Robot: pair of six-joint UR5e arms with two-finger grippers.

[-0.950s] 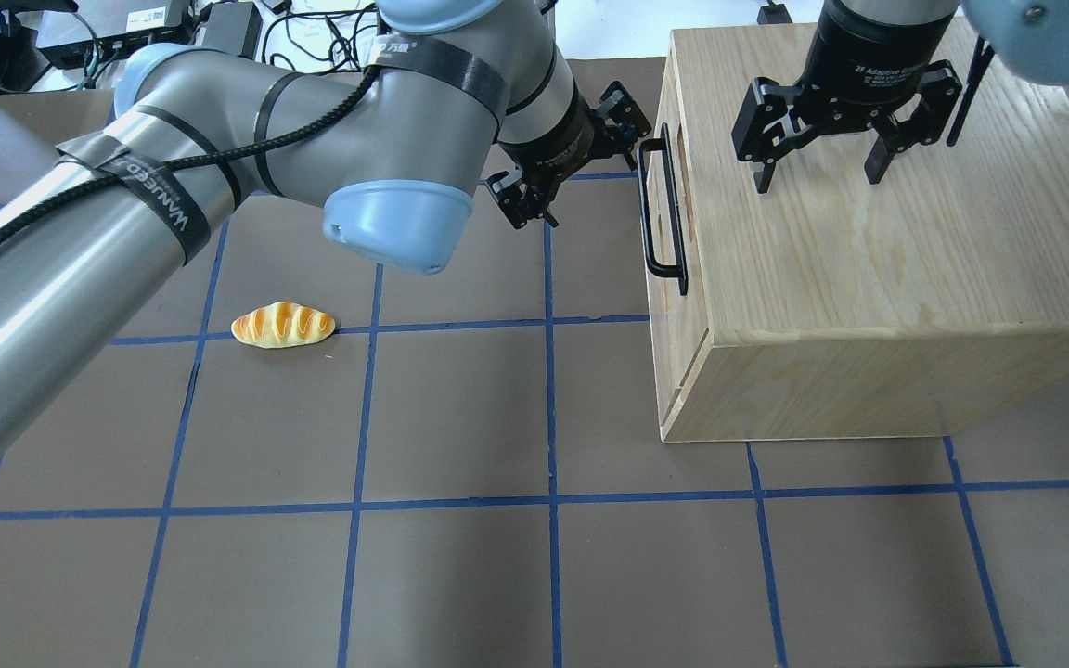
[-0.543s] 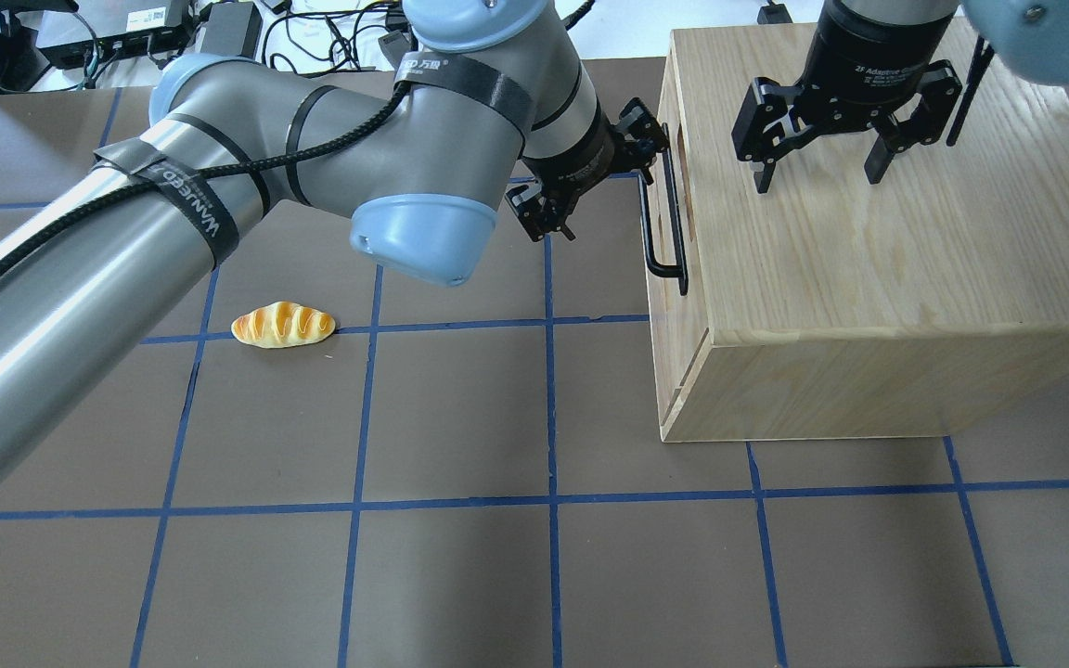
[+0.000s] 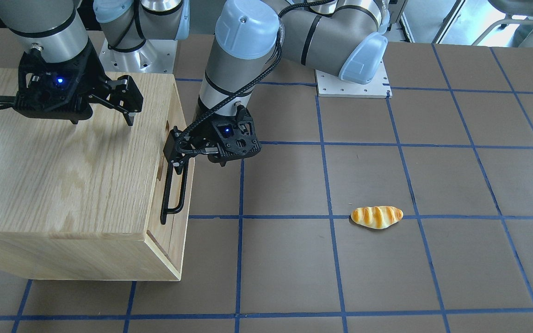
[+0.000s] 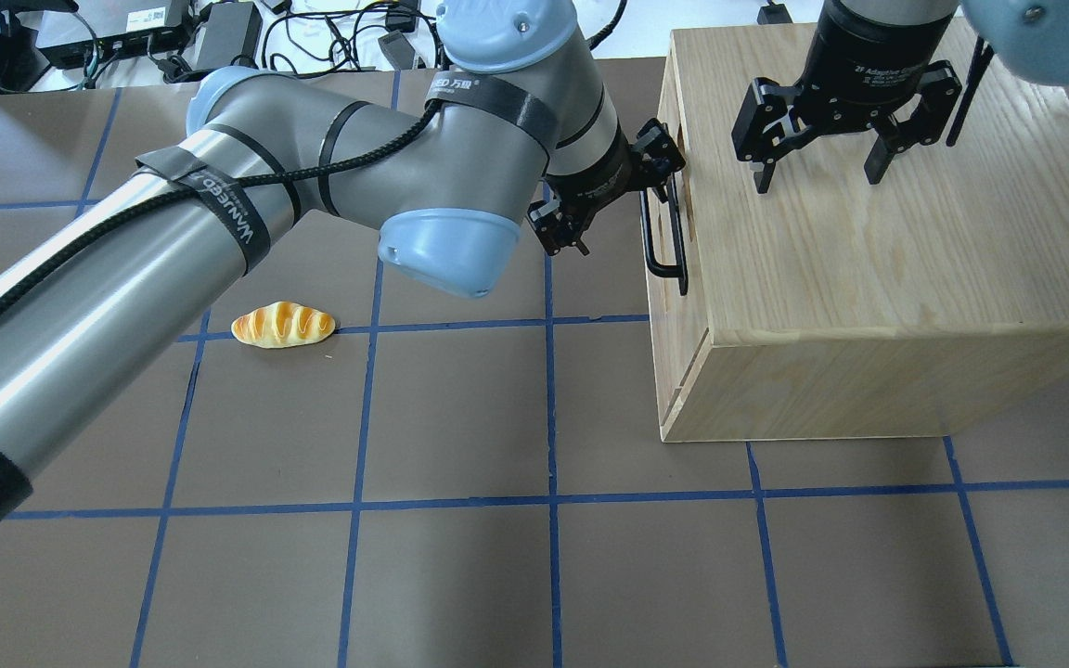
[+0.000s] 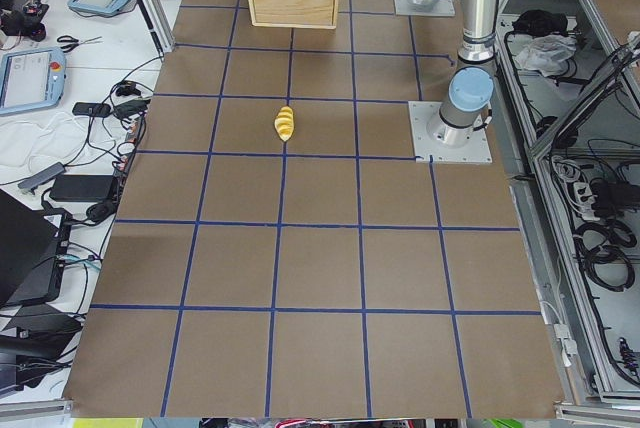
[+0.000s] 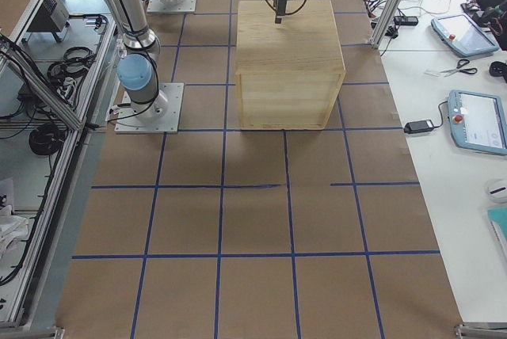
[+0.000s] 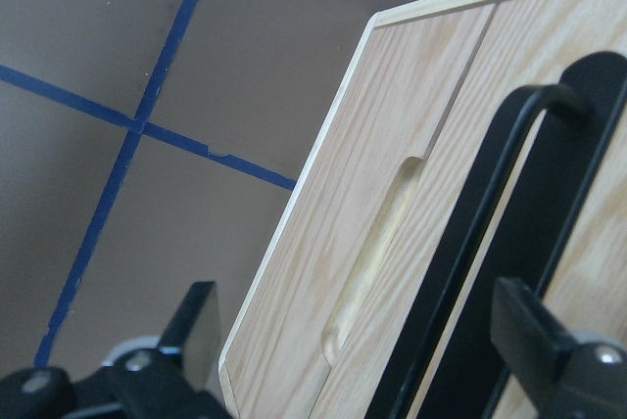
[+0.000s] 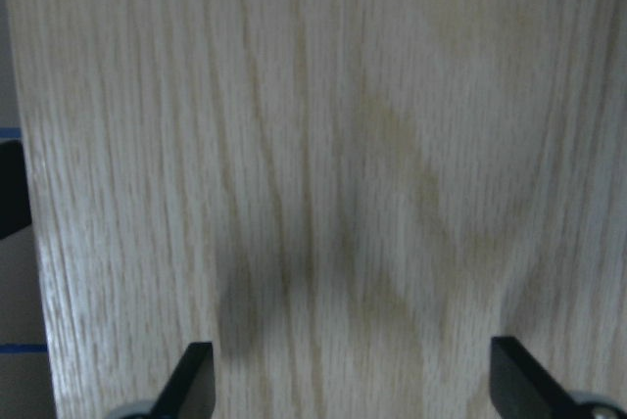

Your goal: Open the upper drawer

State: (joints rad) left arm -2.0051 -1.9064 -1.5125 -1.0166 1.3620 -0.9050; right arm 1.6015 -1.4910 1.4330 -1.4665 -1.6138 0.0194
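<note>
The upper drawer (image 4: 688,315) is shut, flush in the oak cabinet (image 4: 869,241). Its long black bar handle (image 4: 663,232) also shows in the front-facing view (image 3: 174,194). My left gripper (image 4: 629,204) is open at the handle's far end, as the front-facing view (image 3: 177,155) confirms. In the left wrist view the gripper (image 7: 362,341) has the handle (image 7: 470,272) between its spread fingers (image 7: 534,331), beside the oval recess (image 7: 377,262). My right gripper (image 4: 817,172) is open and empty just above the cabinet top (image 8: 323,194).
A toy bread roll (image 4: 283,325) lies on the brown mat with blue tape lines, left of the cabinet. Cables and electronics (image 4: 126,32) sit beyond the table's far edge. My left arm (image 4: 219,232) stretches across the left half of the table.
My left arm has moved right, bringing its open gripper from short of the handle up to it. The right gripper, the drawer and the roll have not moved.
</note>
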